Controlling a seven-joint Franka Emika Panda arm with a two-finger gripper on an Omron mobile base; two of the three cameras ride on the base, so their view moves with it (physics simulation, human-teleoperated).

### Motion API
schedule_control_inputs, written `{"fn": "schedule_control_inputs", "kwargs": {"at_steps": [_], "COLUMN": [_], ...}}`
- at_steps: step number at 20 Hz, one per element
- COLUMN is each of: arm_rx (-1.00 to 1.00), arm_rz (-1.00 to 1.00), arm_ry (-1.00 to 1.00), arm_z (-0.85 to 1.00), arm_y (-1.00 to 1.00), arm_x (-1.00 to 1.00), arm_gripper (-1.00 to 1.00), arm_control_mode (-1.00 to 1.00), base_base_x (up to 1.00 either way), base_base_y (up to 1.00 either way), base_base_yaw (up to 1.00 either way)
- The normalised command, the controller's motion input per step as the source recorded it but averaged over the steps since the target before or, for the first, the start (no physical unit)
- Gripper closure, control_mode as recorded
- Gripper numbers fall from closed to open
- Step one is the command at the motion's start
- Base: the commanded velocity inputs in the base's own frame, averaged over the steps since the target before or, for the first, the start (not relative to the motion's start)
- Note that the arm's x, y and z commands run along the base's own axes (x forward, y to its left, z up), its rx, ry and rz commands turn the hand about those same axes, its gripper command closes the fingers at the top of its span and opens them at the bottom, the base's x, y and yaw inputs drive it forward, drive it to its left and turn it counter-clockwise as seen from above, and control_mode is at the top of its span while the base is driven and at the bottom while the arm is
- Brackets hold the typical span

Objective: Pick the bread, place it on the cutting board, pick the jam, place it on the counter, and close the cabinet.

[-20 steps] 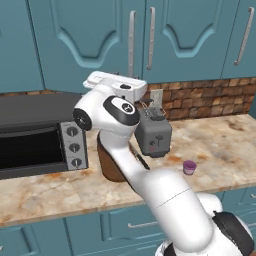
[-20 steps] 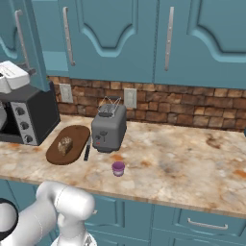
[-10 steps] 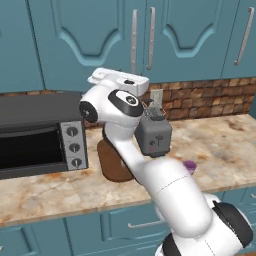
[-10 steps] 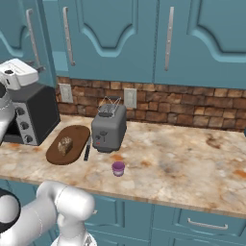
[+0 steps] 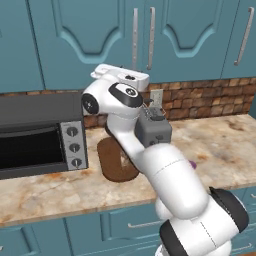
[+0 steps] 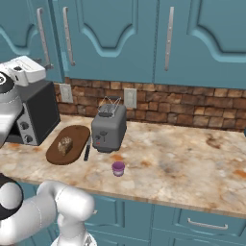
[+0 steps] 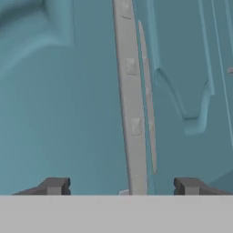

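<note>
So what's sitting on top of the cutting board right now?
In the right base view, the bread lies flat on the cutting board, left of its middle. In the left base view, the arm covers the right edge of the board, so the bread is partly hidden.

A grey toaster (image 6: pixel 108 129) is standing beside a black-handled knife (image 6: pixel 87 150); a dark toaster oven (image 5: pixel 40 135) is sitting left, before a brick backsplash (image 6: pixel 192 106).
</note>
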Motion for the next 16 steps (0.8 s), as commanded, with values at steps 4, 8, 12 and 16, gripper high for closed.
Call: {"fn": "schedule_control_inputs", "kwargs": {"at_steps": [4, 8, 12, 16], "arm_rx": [0.04, 0.05, 0.04, 0.02], "arm_rz": [0.0, 0.0, 0.0, 0.0], "arm_ry": [0.0, 0.0, 0.0, 0.0], "arm_z": [0.0, 0.01, 0.0, 0.0], "arm_y": [-0.21, -0.24, -0.2, -0.15], "arm_x": [0.37, 0.41, 0.42, 0.42], "arm_gripper": [-1.0, -1.0, -1.0, -1.0], "arm_control_mode": [-1.0, -1.0, -1.0, -1.0], "base_base_x": [0.0, 0.0, 0.0, 0.0], "base_base_y": [0.0, 0.0, 0.0, 0.0], "base_base_yaw": [0.0, 0.0, 0.0, 0.0]}}
